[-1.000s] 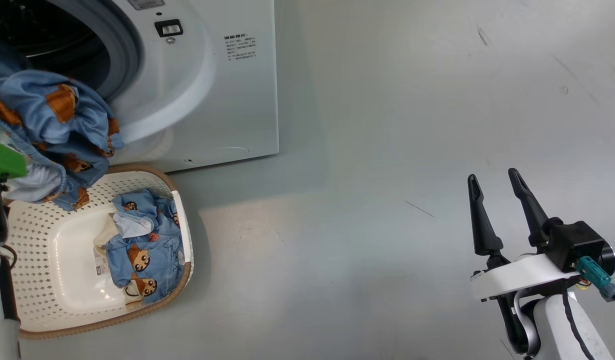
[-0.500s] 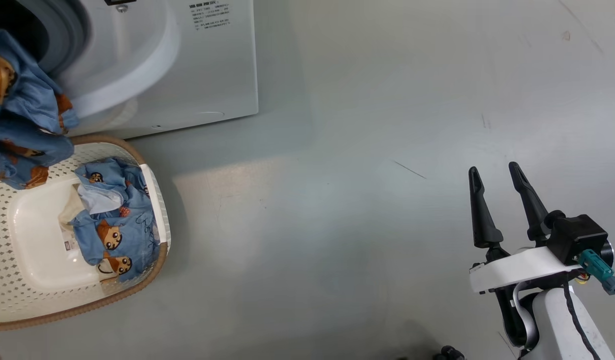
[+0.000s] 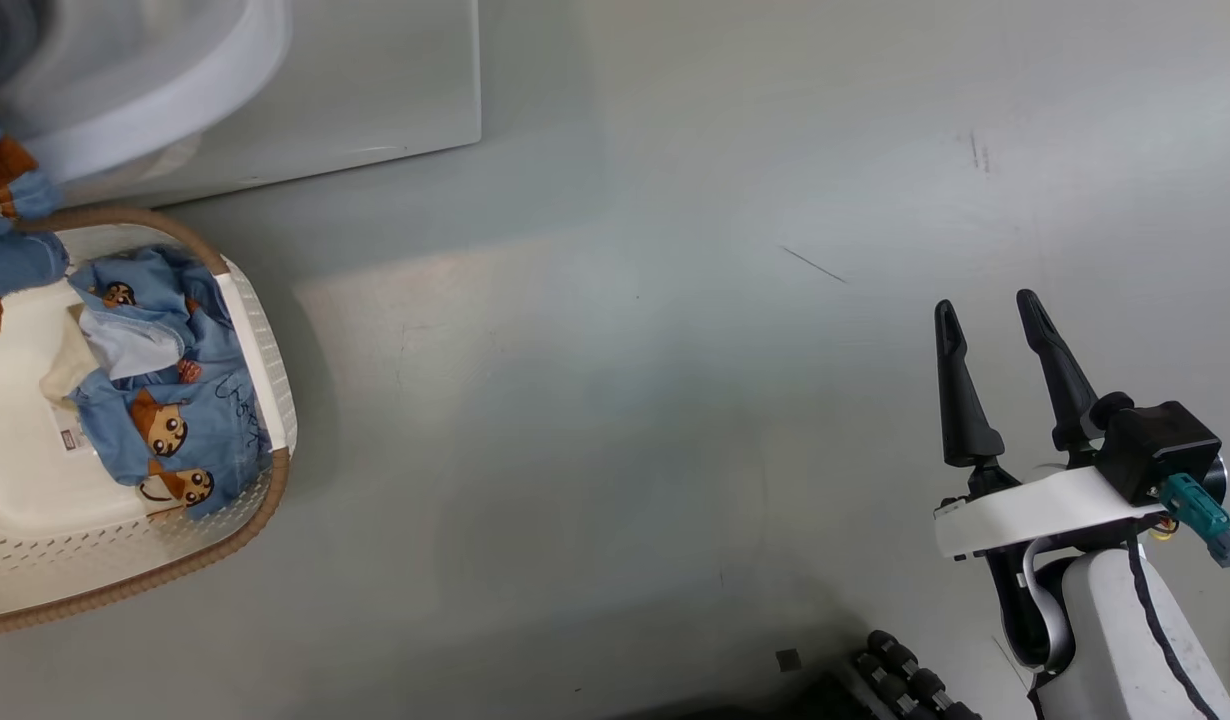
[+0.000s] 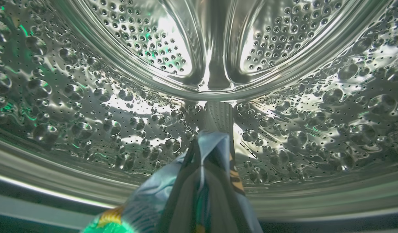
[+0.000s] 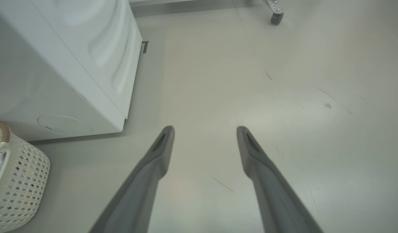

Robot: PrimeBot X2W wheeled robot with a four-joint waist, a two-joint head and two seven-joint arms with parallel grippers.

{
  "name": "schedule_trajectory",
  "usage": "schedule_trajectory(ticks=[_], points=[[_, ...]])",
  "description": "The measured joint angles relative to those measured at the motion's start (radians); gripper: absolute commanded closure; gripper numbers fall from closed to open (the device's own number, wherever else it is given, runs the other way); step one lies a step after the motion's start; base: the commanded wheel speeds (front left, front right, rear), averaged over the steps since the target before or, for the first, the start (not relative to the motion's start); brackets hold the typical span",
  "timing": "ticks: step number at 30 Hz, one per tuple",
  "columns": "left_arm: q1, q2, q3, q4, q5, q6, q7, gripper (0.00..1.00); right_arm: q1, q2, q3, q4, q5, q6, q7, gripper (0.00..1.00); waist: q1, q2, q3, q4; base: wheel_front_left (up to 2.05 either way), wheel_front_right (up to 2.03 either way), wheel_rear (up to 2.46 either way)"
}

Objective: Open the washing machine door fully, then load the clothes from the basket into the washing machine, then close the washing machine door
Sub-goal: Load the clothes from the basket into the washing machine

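Viewpoint farther right, basket (image 3: 258, 345) cut off; left hand (image 4: 198, 153) tight on clothes (image 4: 153, 197), right hand (image 3: 985, 306) apart.

The right gripper (image 3: 984, 300) is showing two long black fingers (image 3: 963, 410), each tapering to a blunt tip. They are rising out of a curved white bracket (image 3: 1025, 510), with a boxy black block (image 3: 1163, 450) sitting beside it. A teal plug (image 3: 1193, 506) is sticking out below that block, and a thin black cable (image 3: 1147, 630) is running down the pale, rounded forearm (image 3: 1100, 650). Seen from the right wrist, the fingers are looking matte grey, with a slot near each tip.
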Motion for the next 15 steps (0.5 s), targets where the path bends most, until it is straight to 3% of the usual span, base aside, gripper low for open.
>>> schedule_trajectory(ticks=[5, 15], points=[[-0.056, 0.009, 0.0, 0.004, 0.001, 0.0, -0.028, 1.0, -0.016, 0.003, 0.002, 0.0, 0.008, 0.0, 0.0, 0.0, 0.0, 0.0, 0.039, -0.004, 0.0, 0.0, 0.0], [-0.112, 0.048, -0.026, -0.028, 0.069, 0.0, -0.257, 1.0, -0.039, 0.008, 0.025, 0.009, 0.009, 0.0, 0.0, 0.0, 0.0, 0.0, 0.075, -0.009, 0.0, 0.0, 0.0]])
